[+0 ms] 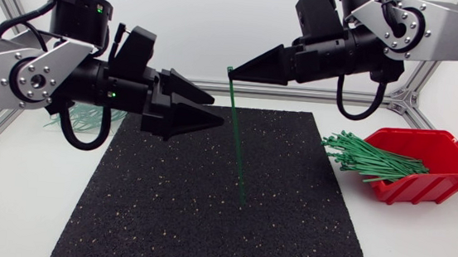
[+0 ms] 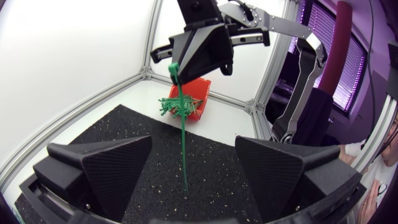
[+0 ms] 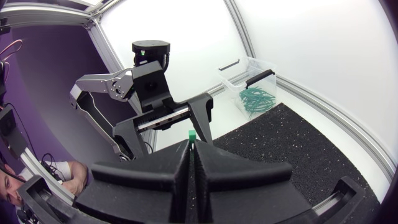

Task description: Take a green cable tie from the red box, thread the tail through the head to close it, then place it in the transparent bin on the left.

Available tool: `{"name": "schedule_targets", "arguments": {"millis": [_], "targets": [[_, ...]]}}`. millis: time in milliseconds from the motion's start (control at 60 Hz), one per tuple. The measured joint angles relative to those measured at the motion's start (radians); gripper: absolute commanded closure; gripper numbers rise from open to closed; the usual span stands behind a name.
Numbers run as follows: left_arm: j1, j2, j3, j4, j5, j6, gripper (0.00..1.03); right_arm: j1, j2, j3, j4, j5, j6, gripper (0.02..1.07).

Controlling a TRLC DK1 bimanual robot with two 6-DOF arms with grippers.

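Observation:
My right gripper (image 1: 234,70) is shut on the head end of a green cable tie (image 1: 237,138), which hangs straight down with its tail tip just above the black mat (image 1: 164,206). In the right wrist view the tie's head (image 3: 191,135) pokes out above my closed right gripper (image 3: 189,149). My left gripper (image 1: 217,111) is open, just left of the hanging tie and pointing at it. In the left wrist view the tie (image 2: 184,149) hangs ahead of my left gripper (image 2: 193,142), between its wide-apart fingers (image 2: 106,165). The red box (image 1: 437,168) holds several green ties (image 1: 372,158).
The transparent bin (image 3: 252,84), with several green ties (image 3: 255,99) inside, stands at the table's far left, mostly hidden behind my left arm in the head view. The red box (image 2: 198,99) sits off the mat at the right. An aluminium frame runs along the table's edges.

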Motion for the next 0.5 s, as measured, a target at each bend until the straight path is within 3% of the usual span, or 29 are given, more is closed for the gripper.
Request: {"name": "schedule_targets", "arguments": {"millis": [133, 500], "targets": [[0.000, 0.014, 0.023, 0.066, 0.017, -0.052, 0.13, -0.003, 0.011, -0.011, 0.030, -0.014, 0.037, 1.01], [0.000, 0.085, 0.047, 0.088, 0.049, -0.078, 0.25, -0.014, 0.017, -0.022, 0.077, -0.031, 0.086, 1.01]]}}
